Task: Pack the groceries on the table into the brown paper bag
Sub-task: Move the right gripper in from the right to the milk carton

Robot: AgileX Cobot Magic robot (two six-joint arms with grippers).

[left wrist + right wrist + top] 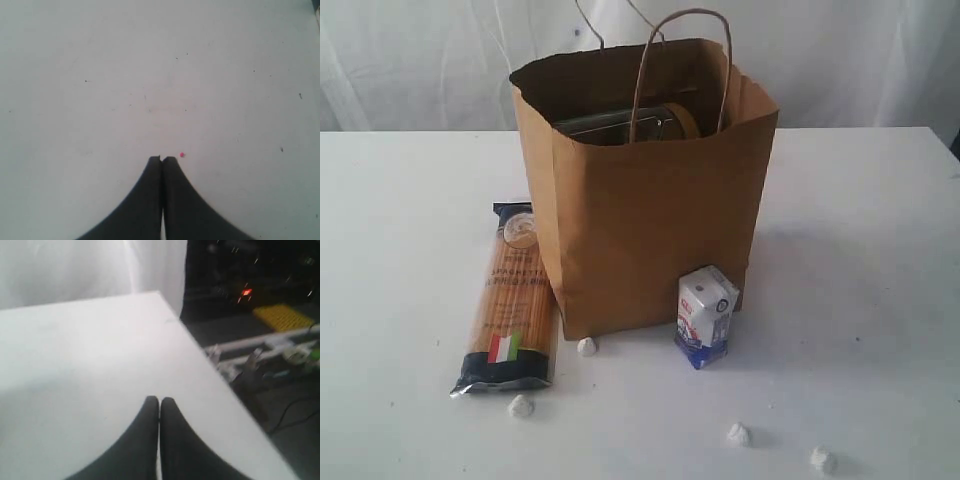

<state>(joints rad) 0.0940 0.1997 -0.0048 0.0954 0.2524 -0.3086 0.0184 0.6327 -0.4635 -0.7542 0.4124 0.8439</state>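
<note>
Left gripper (161, 159), right gripper (159, 400), both closed over table (150, 75)

The white table (860, 260) is carrying a brown paper bag (650, 230), standing upright. A spaghetti packet (510, 300) is lying flat just beside the bag's left side. A small carton (706, 315) is standing by its front right corner, and four white lumps (586, 346) are lying scattered in front.

Matt kraft paper bag (650, 220), glossy plastic spaghetti packet (508, 300), smooth white table (860, 250).
</note>
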